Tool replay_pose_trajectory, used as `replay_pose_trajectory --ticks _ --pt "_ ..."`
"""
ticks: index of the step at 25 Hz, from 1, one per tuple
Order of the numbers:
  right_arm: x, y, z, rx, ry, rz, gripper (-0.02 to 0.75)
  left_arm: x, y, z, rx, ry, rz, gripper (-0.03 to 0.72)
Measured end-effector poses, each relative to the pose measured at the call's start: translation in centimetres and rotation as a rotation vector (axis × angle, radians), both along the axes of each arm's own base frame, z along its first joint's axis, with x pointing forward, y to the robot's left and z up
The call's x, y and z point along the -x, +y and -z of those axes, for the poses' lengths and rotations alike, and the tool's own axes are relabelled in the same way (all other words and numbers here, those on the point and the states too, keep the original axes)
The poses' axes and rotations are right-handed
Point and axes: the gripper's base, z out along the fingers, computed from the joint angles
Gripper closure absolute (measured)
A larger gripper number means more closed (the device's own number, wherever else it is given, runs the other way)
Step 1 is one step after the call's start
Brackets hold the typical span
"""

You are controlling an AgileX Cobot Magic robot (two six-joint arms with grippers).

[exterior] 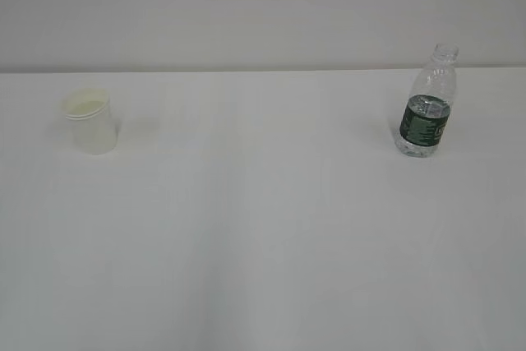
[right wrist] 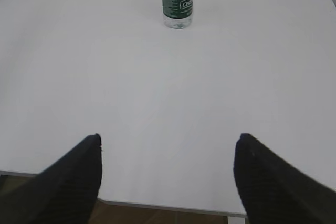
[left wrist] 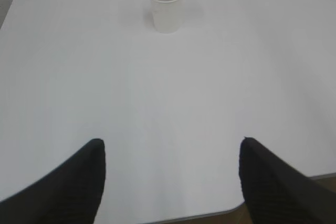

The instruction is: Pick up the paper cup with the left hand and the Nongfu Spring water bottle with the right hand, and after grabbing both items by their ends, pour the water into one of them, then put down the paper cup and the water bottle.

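White table (exterior: 263, 244) fills the scene, bare wall behind. Nearest, at the table's near edge, the left hand (left wrist: 170, 153) and the right hand (right wrist: 168, 150) both have their jaws spread wide, gripping nothing. Far ahead of the left hand, well apart, stands the paper cup (left wrist: 166, 4), upright at far left; it looks light and easily crushed, so a gentle hold low on its wall suits. Far right, straight ahead of the right hand, the green-labelled water bottle (right wrist: 177, 2) stands uncapped; the water (exterior: 421, 147) seems to fill its lower half. Thin, slick plastic: grip the base end.
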Motion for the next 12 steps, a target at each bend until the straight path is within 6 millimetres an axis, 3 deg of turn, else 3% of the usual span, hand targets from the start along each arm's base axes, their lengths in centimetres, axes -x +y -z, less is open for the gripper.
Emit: replay_pose_trajectory --ticks 12 --pt "0.0 0.0 0.0 0.0 0.0 0.0 0.15 0.0 0.0 0.0 0.0 0.0 0.0 0.112"
